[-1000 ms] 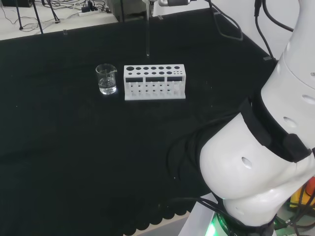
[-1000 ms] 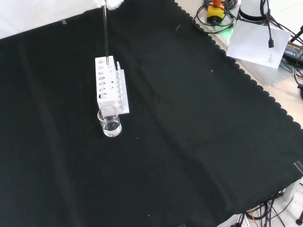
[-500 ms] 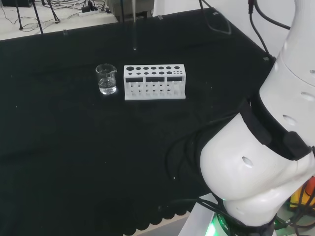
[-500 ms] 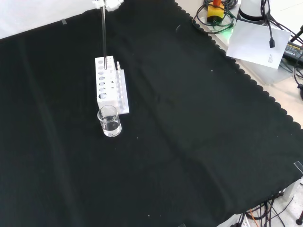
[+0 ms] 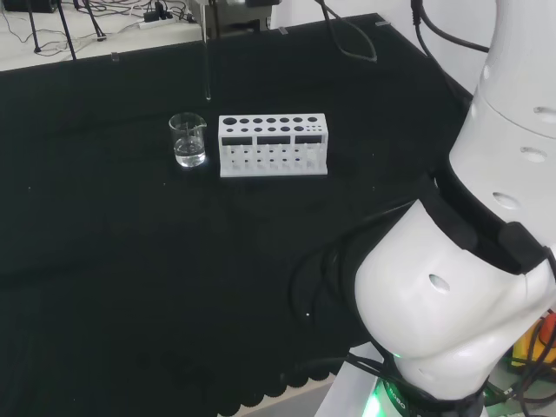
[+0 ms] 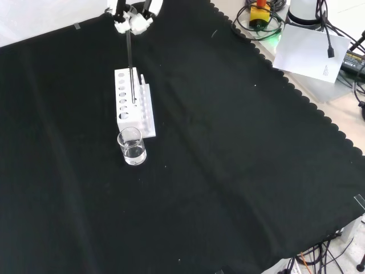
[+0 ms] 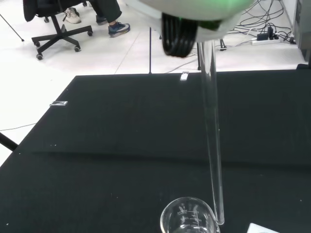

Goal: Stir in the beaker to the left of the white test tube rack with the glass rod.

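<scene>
A small clear beaker [image 5: 188, 141] with a little clear liquid stands just left of the white test tube rack [image 5: 273, 144] in the head view. In the front view the beaker [image 6: 132, 146] is nearer than the rack [image 6: 126, 108]. My hand [image 6: 132, 20] is high above the beaker, shut on the top of a long glass rod [image 6: 130, 54] that hangs almost straight down. The rod [image 5: 207, 61] ends in the air, above the beaker and slightly to its right. In the wrist view the rod's [image 7: 212, 141] tip sits close beside the beaker's rim [image 7: 189, 206].
The arm's own white links [image 5: 469, 287] take up the head view's right. The cloth's scalloped edge [image 6: 296, 91] runs along the front view's right, with paper [image 6: 311, 48] and cables beyond it. A rack corner [image 7: 257, 228] shows beside the beaker in the wrist view.
The hand has carried the rod left in the head view, from above the rack toward the beaker. In the front view the hand has come closer and the rod's tip nearer the beaker.
</scene>
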Tool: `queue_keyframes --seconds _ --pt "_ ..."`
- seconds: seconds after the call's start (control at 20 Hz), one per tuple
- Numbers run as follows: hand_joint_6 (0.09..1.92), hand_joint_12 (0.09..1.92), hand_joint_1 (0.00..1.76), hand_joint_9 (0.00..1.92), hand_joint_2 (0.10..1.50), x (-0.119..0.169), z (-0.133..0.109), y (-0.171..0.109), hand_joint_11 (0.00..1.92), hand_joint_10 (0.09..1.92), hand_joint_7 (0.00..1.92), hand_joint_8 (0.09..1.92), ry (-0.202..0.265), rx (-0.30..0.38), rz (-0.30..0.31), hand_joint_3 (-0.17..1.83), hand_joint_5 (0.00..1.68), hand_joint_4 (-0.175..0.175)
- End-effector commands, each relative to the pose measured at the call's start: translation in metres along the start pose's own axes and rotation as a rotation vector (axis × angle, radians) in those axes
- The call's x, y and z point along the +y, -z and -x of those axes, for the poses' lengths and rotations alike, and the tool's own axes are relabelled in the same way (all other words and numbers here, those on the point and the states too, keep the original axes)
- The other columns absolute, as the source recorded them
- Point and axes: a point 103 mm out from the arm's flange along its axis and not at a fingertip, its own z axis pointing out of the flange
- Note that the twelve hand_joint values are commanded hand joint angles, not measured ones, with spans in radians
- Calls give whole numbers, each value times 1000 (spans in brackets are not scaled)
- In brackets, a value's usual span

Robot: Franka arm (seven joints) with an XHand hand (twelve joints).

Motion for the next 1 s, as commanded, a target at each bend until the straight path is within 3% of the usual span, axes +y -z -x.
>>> queue_keyframes --seconds 0.05,0.55,1.0 --pt "594 682 1316 1627 716 33 -32 -24 1618 814 1209 1059 83 25 -23 638 1151 -175" --pt "585 682 1316 1629 715 57 -41 -48 1618 812 1208 1062 104 26 -46 638 1155 -175" --pt "578 684 1316 1633 718 55 -25 -66 1618 813 1207 1063 81 33 -70 634 1157 -175"
